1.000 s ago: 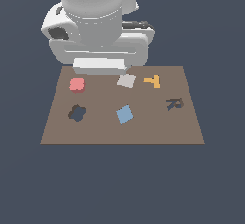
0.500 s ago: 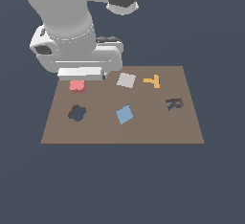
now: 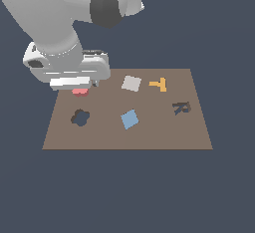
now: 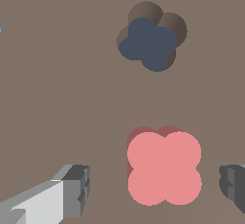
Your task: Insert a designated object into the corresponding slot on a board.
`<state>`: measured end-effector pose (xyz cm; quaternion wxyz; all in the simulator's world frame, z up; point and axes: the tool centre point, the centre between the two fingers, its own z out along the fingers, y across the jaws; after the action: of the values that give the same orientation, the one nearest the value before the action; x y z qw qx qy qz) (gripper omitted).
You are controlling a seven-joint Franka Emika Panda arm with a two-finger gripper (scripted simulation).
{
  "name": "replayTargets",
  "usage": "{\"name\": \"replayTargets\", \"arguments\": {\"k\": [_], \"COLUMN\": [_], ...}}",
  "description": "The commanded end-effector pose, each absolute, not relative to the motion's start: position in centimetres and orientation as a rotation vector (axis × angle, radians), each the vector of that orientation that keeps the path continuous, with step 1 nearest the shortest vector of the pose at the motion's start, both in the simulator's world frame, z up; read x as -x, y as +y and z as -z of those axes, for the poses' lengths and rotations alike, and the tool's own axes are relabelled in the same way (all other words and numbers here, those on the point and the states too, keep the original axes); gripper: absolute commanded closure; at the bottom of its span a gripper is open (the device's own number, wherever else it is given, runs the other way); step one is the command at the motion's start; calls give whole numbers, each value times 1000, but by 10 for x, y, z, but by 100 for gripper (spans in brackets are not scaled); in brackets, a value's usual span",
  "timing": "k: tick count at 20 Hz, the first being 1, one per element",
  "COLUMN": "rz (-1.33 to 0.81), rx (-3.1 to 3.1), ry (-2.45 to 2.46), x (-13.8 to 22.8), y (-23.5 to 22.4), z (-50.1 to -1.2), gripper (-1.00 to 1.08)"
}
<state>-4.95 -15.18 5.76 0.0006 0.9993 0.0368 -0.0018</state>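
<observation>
The pink-red lobed block (image 3: 79, 92) lies on the brown board (image 3: 164, 132) near its far corner on the exterior view's left, partly hidden under my hand. My gripper (image 3: 78, 84) hangs low right over it. In the wrist view the block (image 4: 163, 168) lies between my two fingers (image 4: 72, 192), which stand apart on either side without touching it; the gripper (image 4: 153, 187) is open. The dark clover-like slot (image 3: 79, 118) is a short way nearer the camera than the block and is empty; it also shows in the wrist view (image 4: 152, 39).
On the board there are also a grey square tile (image 3: 131, 83), an orange T (image 3: 158, 84), a dark R-shaped cut-out (image 3: 181, 107) and a blue square tile (image 3: 129, 119). Around the board is flat dark blue ground.
My arm has swung from the middle of the board's far edge toward the exterior view's left and come down over the pink-red block. The block and the other shapes have not moved.
</observation>
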Motion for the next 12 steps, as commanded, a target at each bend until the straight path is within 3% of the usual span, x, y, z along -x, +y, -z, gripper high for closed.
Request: {"name": "replayTargets", "arguments": {"k": [1,12], "rz": [1,1], "rx": [-3138,-3139], "ry": [128,131], "x": [50,50], "y": [-158,-161], "z": [-53,-38], "gripper": [-92,-92]}}
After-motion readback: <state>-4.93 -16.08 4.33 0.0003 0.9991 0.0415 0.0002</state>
